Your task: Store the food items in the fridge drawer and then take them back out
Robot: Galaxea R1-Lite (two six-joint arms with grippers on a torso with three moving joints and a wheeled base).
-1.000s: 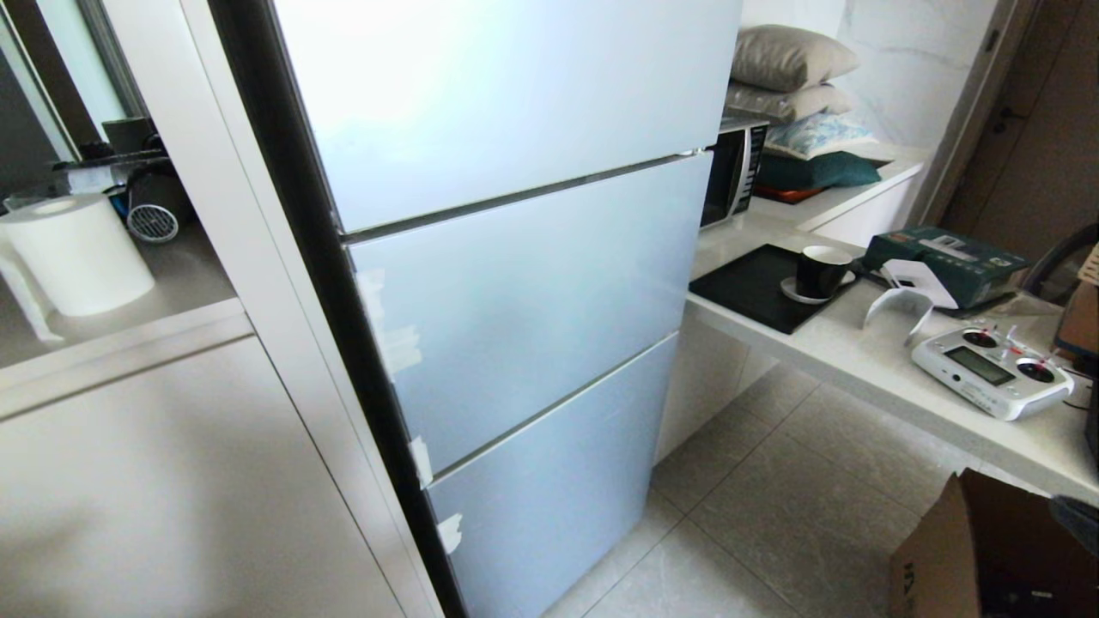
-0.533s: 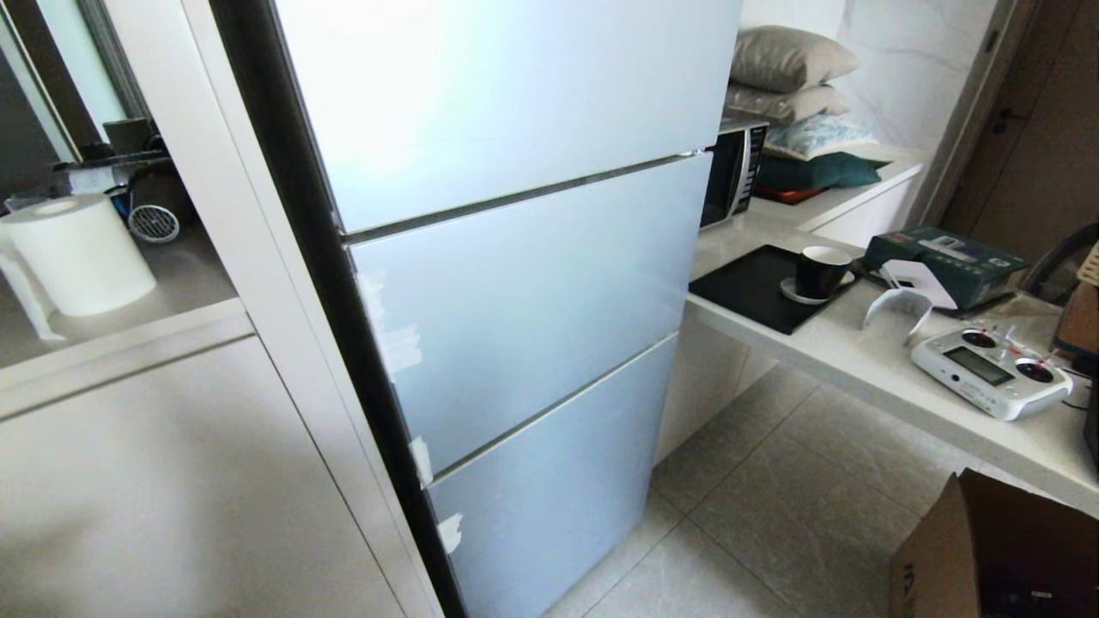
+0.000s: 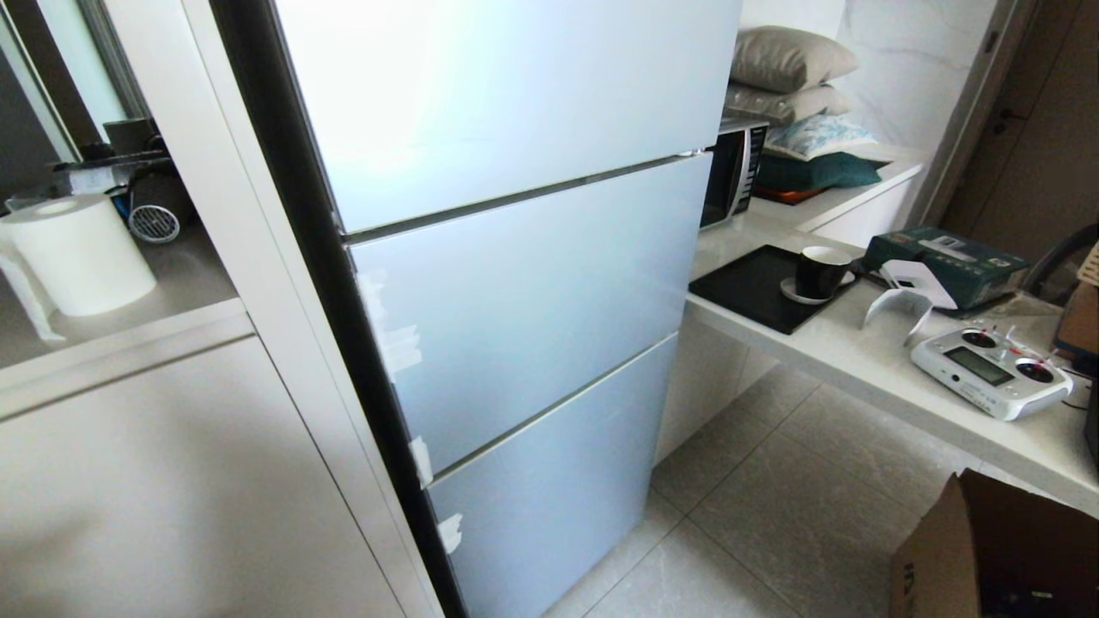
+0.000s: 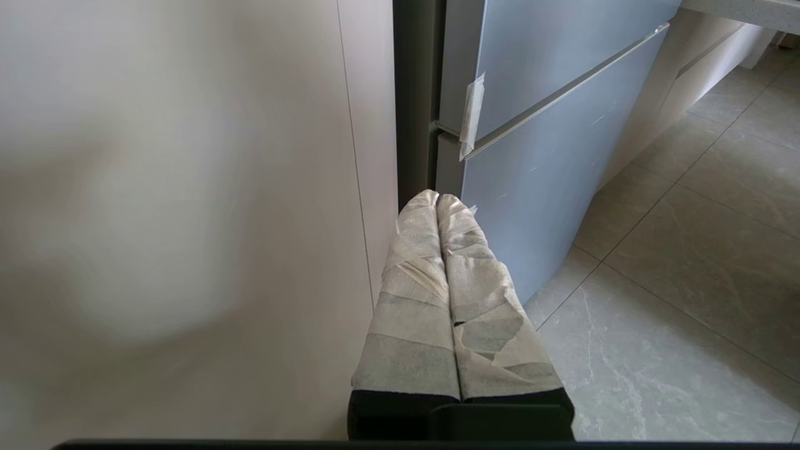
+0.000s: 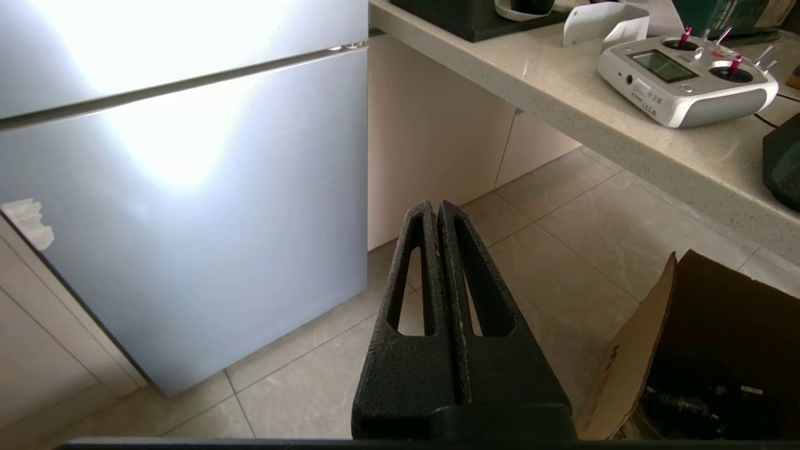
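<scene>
The left claw (image 4: pixel 437 201), its fingers wrapped in pale tape, is seen clenched with the tips pressed together and nothing between them; it is held low, near the seam between a white cabinet panel (image 4: pixel 187 219) and the dark side edge of the fridge (image 4: pixel 412 94). The right claw (image 5: pixel 436 209), black and slotted, is likewise clenched and empty, poised over open floor tiles (image 5: pixel 562 250) between the lowest fridge door (image 5: pixel 187 219) and a cardboard box (image 5: pixel 687 337). Neither claw is shown in the head view.

All three pale blue frosted doors (image 3: pixel 515 292) are closed, with tape scraps (image 3: pixel 419 459) along their left edges. The fridge drawer and the food items are therefore hidden from every view. Free floor (image 3: pixel 773 506) lies to the right of the fridge, bounded by the surface (image 3: pixel 867 360). On this surface are carried a black tray (image 3: pixel 747 287) with a dark cup (image 3: pixel 820 270), and a white remote controller (image 3: pixel 987 371). The box interior is dark and cut off by the frame edge.
</scene>
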